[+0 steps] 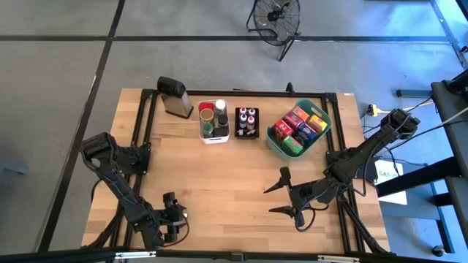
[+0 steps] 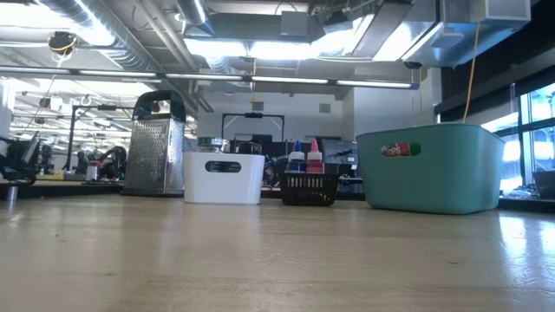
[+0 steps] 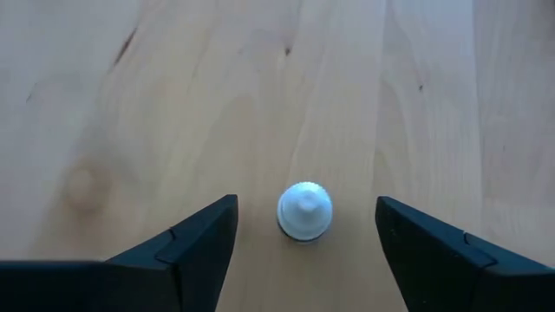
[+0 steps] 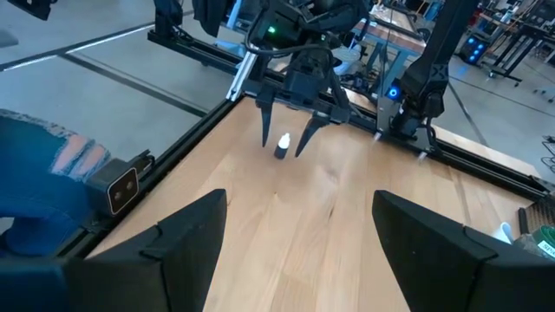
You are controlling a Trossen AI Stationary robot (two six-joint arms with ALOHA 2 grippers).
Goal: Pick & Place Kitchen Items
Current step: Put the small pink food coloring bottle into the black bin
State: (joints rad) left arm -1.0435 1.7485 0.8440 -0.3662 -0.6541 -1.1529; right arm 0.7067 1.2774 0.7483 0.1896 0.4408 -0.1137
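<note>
A small bottle with a white cap (image 3: 304,211) stands upright on the bare wood near the table's front left. My left gripper (image 1: 180,214) is open and points down at a slant, with one finger on either side of the bottle and a gap on both sides. The right wrist view shows the same bottle (image 4: 283,145) between those fingers. My right gripper (image 1: 280,197) hangs open over the table's right half with nothing between its fingers. The other kitchen items sit in the white bin (image 1: 215,136), the black tray (image 1: 246,134) and the teal basket (image 1: 276,149) at the back.
A metal grater (image 1: 174,96) stands at the back left beside the bin. Black frame rails (image 1: 146,131) run along the table's sides. In the right wrist view a person's leg in jeans (image 4: 35,165) shows beyond the table's edge. Bare wood lies between the two arms.
</note>
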